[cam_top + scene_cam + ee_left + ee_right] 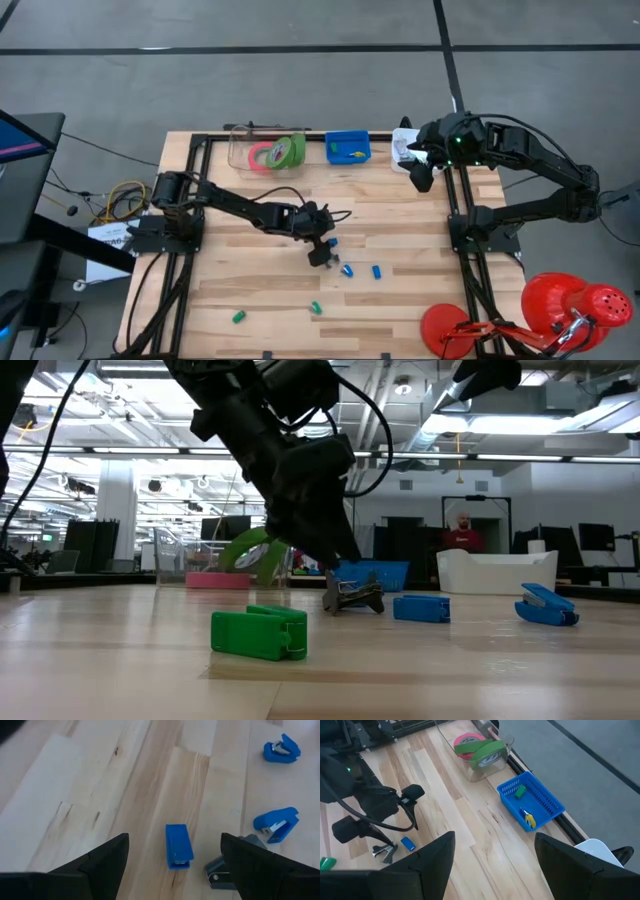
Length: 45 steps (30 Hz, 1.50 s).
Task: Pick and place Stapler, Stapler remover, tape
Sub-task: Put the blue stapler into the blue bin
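My left gripper [175, 840] hangs open, slanting down over the middle of the table [322, 250]. A small blue stapler [178, 846] lies flat on the wood between and below its fingers. A grey staple remover [219, 870] lies beside one finger, partly hidden by it. Two blue staplers lie farther off. Pink and green tape rolls [479, 749] sit in a clear box [262, 150] at the far edge. My right gripper [495, 837] waits open, high at the far right [420, 178].
A blue basket [348, 148] holding small green and yellow pieces stands at the far edge beside the clear box. A green stapler [260, 632] and another green piece [315, 307] lie near the front. A white tub [405, 150] stands under the right arm.
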Each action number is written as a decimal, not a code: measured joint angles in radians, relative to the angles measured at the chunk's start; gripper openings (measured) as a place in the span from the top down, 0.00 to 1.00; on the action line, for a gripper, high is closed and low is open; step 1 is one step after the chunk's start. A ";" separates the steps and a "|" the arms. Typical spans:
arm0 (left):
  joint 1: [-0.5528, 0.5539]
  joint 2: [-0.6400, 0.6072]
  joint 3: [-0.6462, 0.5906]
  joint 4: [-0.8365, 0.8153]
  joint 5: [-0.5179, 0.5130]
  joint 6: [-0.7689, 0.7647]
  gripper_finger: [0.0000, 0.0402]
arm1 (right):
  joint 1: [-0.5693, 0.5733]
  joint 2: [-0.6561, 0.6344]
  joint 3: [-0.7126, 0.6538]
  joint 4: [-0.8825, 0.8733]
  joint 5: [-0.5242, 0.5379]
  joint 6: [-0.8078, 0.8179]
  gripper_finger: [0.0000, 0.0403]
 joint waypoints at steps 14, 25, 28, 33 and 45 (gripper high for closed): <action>-0.004 0.006 0.000 0.005 -0.041 0.003 0.24 | 0.000 0.000 0.000 0.001 0.000 0.001 0.34; -0.036 -0.110 0.004 -0.037 0.004 0.008 0.24 | 0.000 0.000 0.000 0.001 -0.001 0.002 0.34; -0.035 -0.155 0.023 -0.124 0.004 0.001 0.24 | 0.000 0.000 0.000 0.001 -0.002 0.002 0.34; -0.035 -0.171 0.125 -0.311 0.005 0.040 0.24 | 0.000 0.000 0.000 0.001 -0.002 0.001 0.34; -0.027 -0.111 0.204 -0.409 -0.011 0.070 0.24 | 0.000 0.000 0.000 -0.002 -0.002 0.001 0.34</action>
